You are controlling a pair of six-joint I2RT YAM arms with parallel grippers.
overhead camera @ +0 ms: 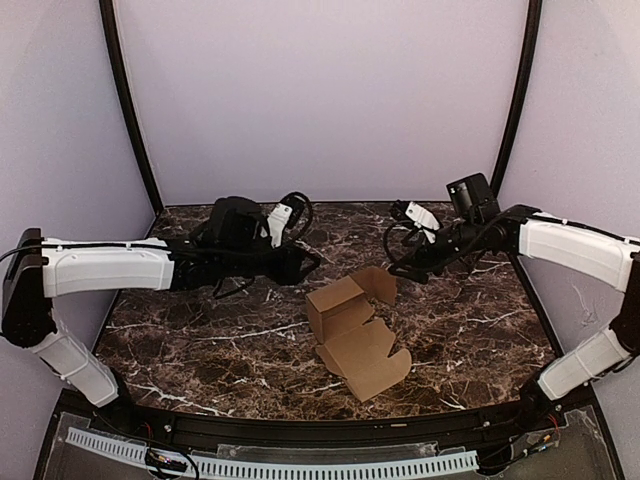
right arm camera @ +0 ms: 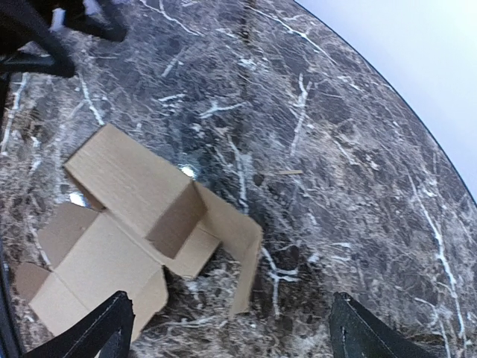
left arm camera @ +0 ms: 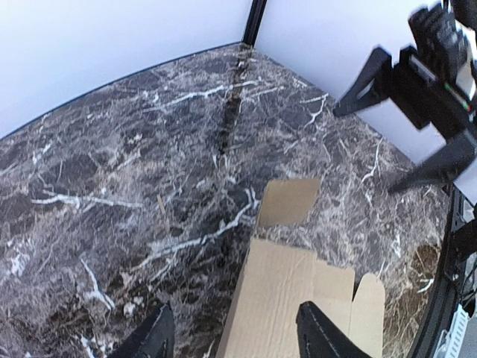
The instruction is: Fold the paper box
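The paper box (overhead camera: 355, 330) is plain brown cardboard, partly folded, lying on the marble table with walls raised at its far end and flaps spread flat toward me. My left gripper (overhead camera: 305, 265) hovers just left of it, open and empty; in the left wrist view (left arm camera: 235, 332) the box (left arm camera: 298, 291) lies under and between its fingers. My right gripper (overhead camera: 402, 270) hovers just right of the box's far flap, open and empty; in the right wrist view (right arm camera: 231, 328) the box (right arm camera: 134, 224) lies beyond the left finger and reaches into the gap between its wide-spread fingers.
The dark marble table (overhead camera: 200, 330) is walled by pale panels with black corner posts (overhead camera: 130, 110). A black rail (overhead camera: 300, 430) runs along the near edge. The right arm (left arm camera: 425, 89) shows in the left wrist view.
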